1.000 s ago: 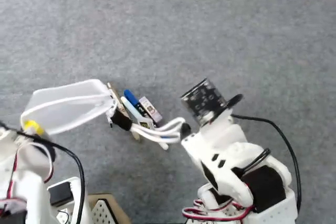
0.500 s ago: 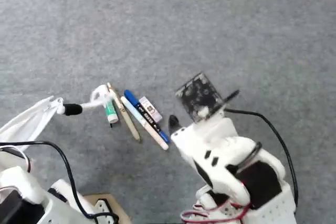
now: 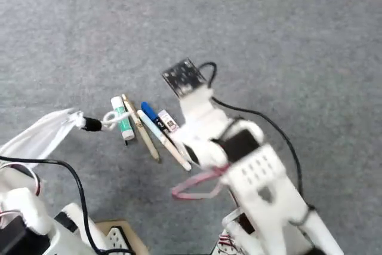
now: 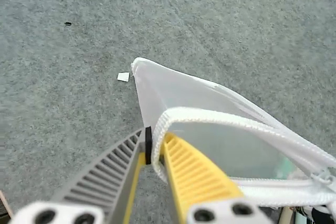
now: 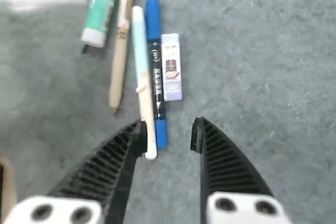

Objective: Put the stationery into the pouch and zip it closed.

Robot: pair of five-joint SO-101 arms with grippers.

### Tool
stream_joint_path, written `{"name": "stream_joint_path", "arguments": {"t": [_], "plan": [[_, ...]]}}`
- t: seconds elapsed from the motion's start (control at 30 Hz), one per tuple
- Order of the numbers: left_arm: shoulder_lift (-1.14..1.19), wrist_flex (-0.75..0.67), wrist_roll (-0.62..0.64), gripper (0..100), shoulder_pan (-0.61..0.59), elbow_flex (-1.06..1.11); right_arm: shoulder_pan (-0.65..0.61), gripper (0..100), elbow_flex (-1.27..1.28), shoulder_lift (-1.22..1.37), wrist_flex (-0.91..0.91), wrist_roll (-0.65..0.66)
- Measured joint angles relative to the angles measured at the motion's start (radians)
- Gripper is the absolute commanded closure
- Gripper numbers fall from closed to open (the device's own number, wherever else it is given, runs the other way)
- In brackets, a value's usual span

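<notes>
1 pouch [image 4: 210, 135], 3 pens [image 5: 154, 72], 1 glue stick [image 5: 101, 9], 1 eraser [image 5: 171, 66], 2 arms [image 3: 250, 171]

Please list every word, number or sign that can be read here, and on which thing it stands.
None can be read.
Blue marker pen: print along its barrel, too blurred.
Small white rectangular eraser: coloured label, too blurred.
Green and white glue stick: no legible print.
White translucent pouch: no print.

Grey felt table [image 3: 298, 40], small white scrap [image 4: 123, 76]
</notes>
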Motion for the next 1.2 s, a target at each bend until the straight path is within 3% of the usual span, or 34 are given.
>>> {"name": "stream_joint_path", "arguments": {"t": [0.53,0.87,1.2], "plan": [[0.0,0.0,0.0,97,0.017,0.0,0.052,83.9,-0.528,0.885,-0.046,-0.009],[0.0,0.0,0.0,97,0.017,0.0,0.018,83.9,-0.749,1.111,-0.046,-0.015],[0.0,0.0,0.0,97,0.017,0.0,-0.008,83.9,-0.767,1.138,-0.025,-0.078]]}}
